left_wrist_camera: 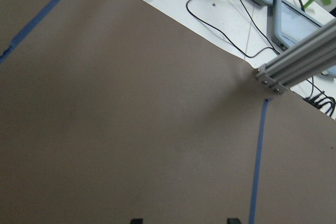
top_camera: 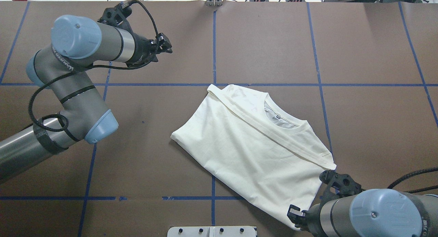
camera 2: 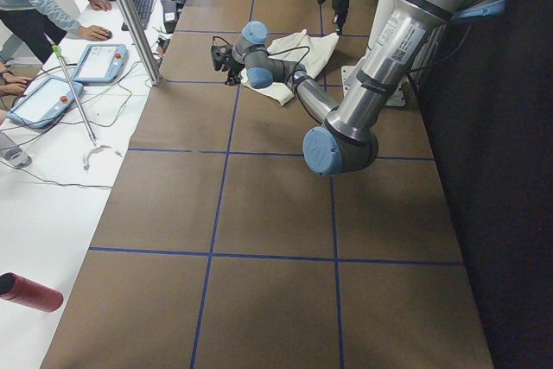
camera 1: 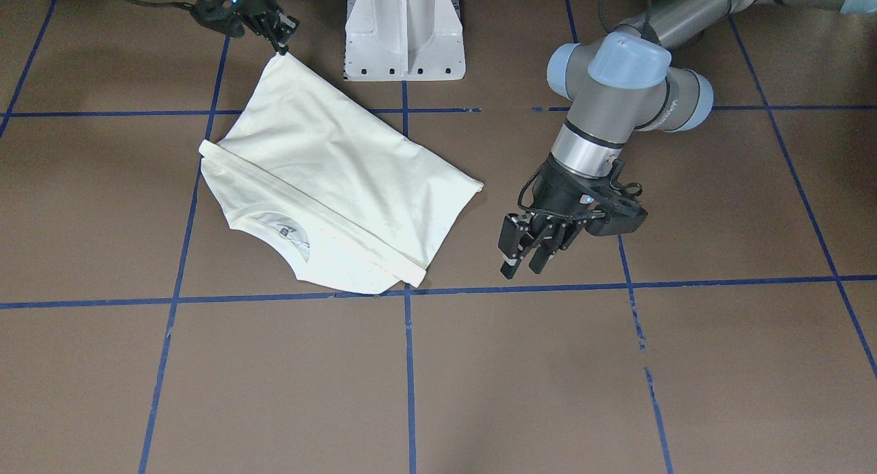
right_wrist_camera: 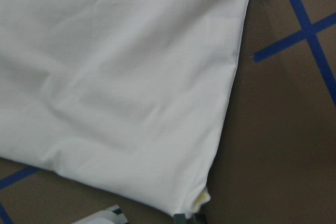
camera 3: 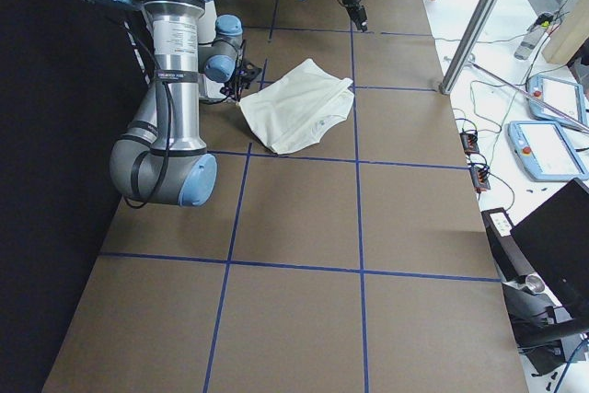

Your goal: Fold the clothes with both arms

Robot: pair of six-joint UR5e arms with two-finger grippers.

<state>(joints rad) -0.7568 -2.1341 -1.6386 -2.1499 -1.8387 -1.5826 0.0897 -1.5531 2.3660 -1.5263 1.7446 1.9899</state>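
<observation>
Taped brown table (top_camera: 359, 41) with cream T-shirt (top_camera: 246, 148)

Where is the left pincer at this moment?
In the front-facing view the left pincer hangs open over the table on the view's right, just beyond a corner of the T-shirt, not touching it.

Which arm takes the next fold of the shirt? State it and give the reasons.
Right. The right gripper sits at a corner of the T-shirt and seems to pinch it, so it could probably carry that corner over. The left gripper hangs open over bare table, off the cloth.
</observation>
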